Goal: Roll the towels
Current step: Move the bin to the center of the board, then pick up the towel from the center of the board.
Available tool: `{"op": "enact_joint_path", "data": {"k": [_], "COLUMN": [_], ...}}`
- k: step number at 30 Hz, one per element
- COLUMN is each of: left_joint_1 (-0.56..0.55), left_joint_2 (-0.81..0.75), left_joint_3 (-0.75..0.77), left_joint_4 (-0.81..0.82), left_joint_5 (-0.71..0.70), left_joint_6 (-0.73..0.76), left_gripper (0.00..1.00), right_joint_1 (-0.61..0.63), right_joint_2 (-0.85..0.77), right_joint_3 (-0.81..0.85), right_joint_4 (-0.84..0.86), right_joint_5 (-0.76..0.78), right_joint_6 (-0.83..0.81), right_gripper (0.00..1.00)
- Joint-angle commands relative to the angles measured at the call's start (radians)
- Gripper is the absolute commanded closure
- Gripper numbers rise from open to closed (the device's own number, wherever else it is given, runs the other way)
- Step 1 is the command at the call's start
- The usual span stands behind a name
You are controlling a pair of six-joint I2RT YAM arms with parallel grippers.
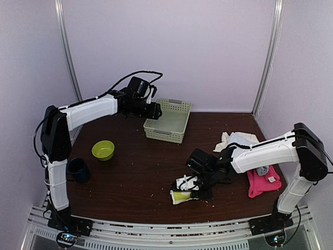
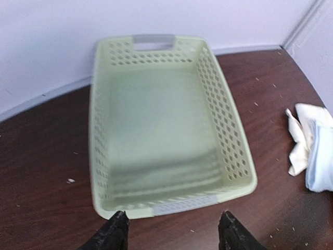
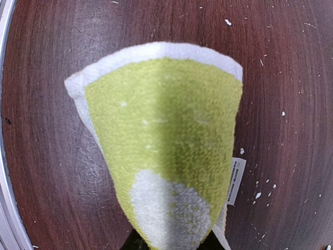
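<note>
- Right gripper (image 1: 193, 188) is clamping one end of the lime-green towel (image 3: 166, 140), close to the near edge of the surface (image 1: 135, 177). The cloth is fanning out from between the jaws in a loose tent, its white hem lying at the far end and a small tag (image 3: 235, 179) hanging at one side.
- Rolling of this towel is, by my judgement, only getting started, since the cloth is not yet forming a tight roll. Doing it well is calling for a firm pinch on the end, a slow turn with the cloth pressing against the surface, and both side edges running even so the roll is not coning.
- Hot pink towel (image 1: 263, 180) is lying flat beside the right arm, on its inner side, apart from the gripper.
- Farther back, the light blue towel (image 1: 242, 139) and the cream-white towel (image 1: 225, 139) are lying bunched together, touching each other.
- Left gripper (image 2: 174, 232) is hovering farthest back, jaws apart and holding nothing, just over the near rim of the green plastic basket (image 2: 229, 135), well apart from every towel.
</note>
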Motion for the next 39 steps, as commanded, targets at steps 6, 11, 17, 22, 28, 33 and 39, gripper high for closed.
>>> {"op": "enact_joint_path", "data": {"k": [6, 11, 17, 22, 28, 33, 39], "left_joint_1": [0.136, 0.155, 0.168, 0.168, 0.167, 0.162, 0.098], "left_joint_2": [0.245, 0.340, 0.384, 0.345, 0.165, -0.069, -0.222], "left_joint_3": [0.291, 0.362, 0.366, 0.307, 0.056, -0.309, -0.492], "left_joint_4": [-0.102, -0.112, -0.106, -0.096, -0.058, 0.084, 0.134], "left_joint_5": [-0.043, -0.047, -0.028, -0.055, -0.104, -0.109, -0.112], "left_joint_6": [0.107, 0.089, 0.082, 0.037, -0.081, -0.173, -0.208], "left_gripper": [0.36, 0.36, 0.62, 0.91, 1.00, 1.00, 1.00], "right_joint_1": [-0.012, -0.012, -0.012, -0.012, -0.015, -0.016, -0.023], "right_joint_2": [0.080, 0.091, 0.073, 0.055, 0.065, 0.082, 0.021], "right_joint_3": [-0.039, -0.038, -0.023, 0.014, 0.052, 0.063, 0.175], "right_joint_4": [-0.086, -0.082, -0.096, -0.121, -0.129, -0.129, -0.222], "right_joint_5": [0.023, 0.035, 0.036, 0.042, 0.048, 0.038, 0.071], "right_joint_6": [0.032, 0.032, 0.036, 0.043, 0.067, 0.072, 0.070], "right_gripper": [1.00, 1.00, 1.00, 1.00, 1.00, 1.00, 1.00]}}
